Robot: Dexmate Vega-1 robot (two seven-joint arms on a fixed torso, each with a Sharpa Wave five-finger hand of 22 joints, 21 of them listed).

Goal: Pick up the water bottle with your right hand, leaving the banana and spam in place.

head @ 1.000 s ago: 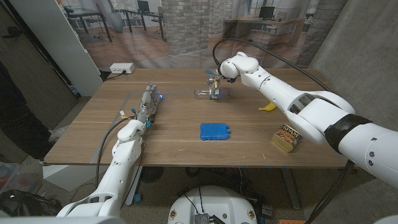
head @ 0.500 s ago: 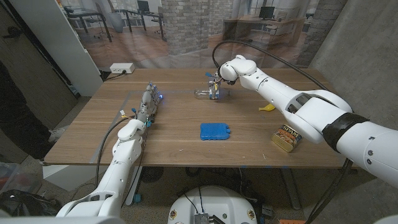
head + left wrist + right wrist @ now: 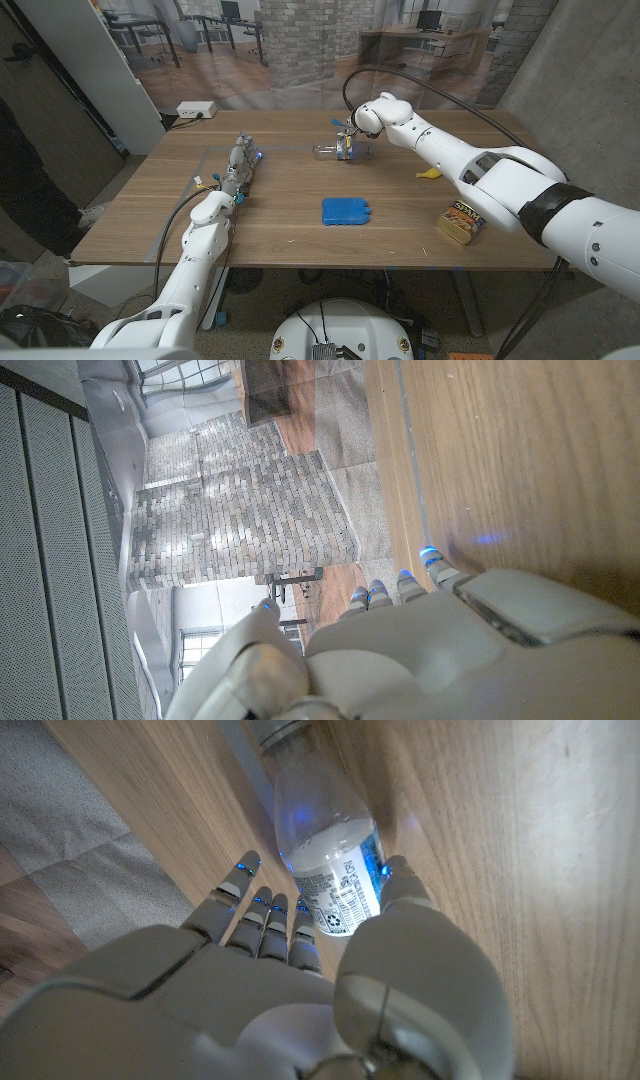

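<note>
A clear water bottle [image 3: 325,150] with a printed label lies on its side at the far middle of the table. My right hand [image 3: 347,138] is down over it. In the right wrist view the bottle [image 3: 322,850] lies between the straight fingers [image 3: 262,915] on one side and the thumb [image 3: 398,880] on the other, with the thumb against the label. The yellow banana [image 3: 430,173] lies right of the bottle, partly behind my right forearm. The spam can [image 3: 462,222] stands near the front right. My left hand [image 3: 238,165] stays above the table at the left, fingers stretched out and holding nothing.
A blue flat pack [image 3: 347,210] lies in the middle of the table [image 3: 280,230], nearer than the bottle. A white box [image 3: 196,109] with a cable sits at the far left corner. A person's dark clothing shows at the left edge.
My right hand has shifted slightly left and lower around the bottle. The bottle, banana, spam can and left hand have not moved.
</note>
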